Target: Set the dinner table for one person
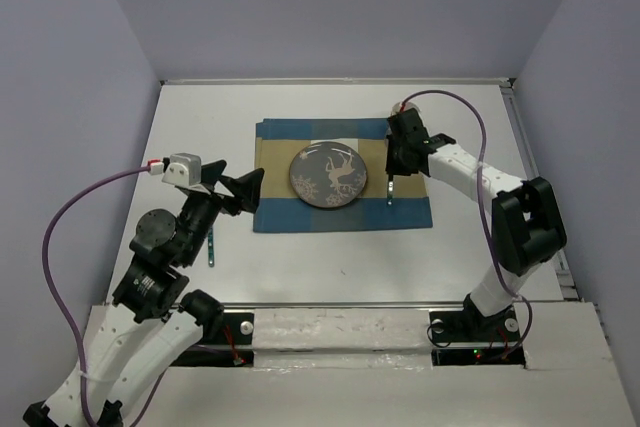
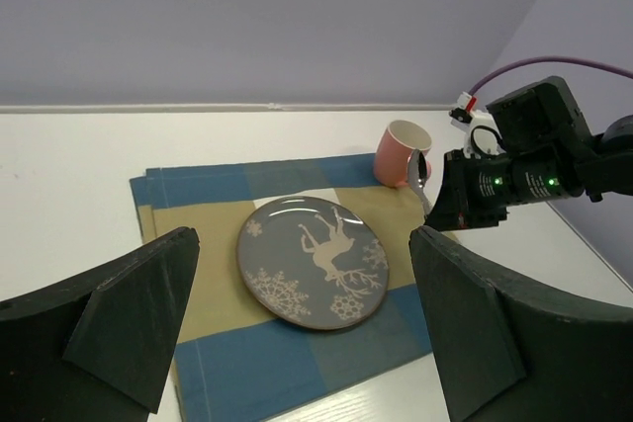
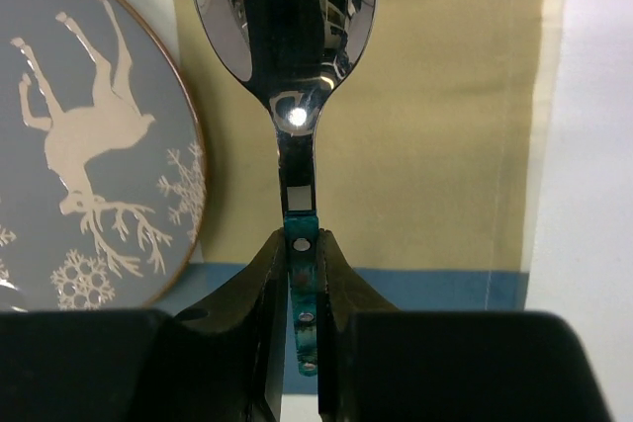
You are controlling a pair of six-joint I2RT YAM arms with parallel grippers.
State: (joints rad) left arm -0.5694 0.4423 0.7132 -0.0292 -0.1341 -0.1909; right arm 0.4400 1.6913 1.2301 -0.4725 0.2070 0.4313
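Bright, even light; glare on spoon.

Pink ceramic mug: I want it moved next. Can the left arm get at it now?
Probably not cleanly: the pink ceramic mug stands at the far corner of the checked cloth mat, and the right end effector, shut on a shiny metal spoon, hangs close beside it.

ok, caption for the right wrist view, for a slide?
Right gripper holds a spoon by its teal handle over the checked mat, beside the deer plate.
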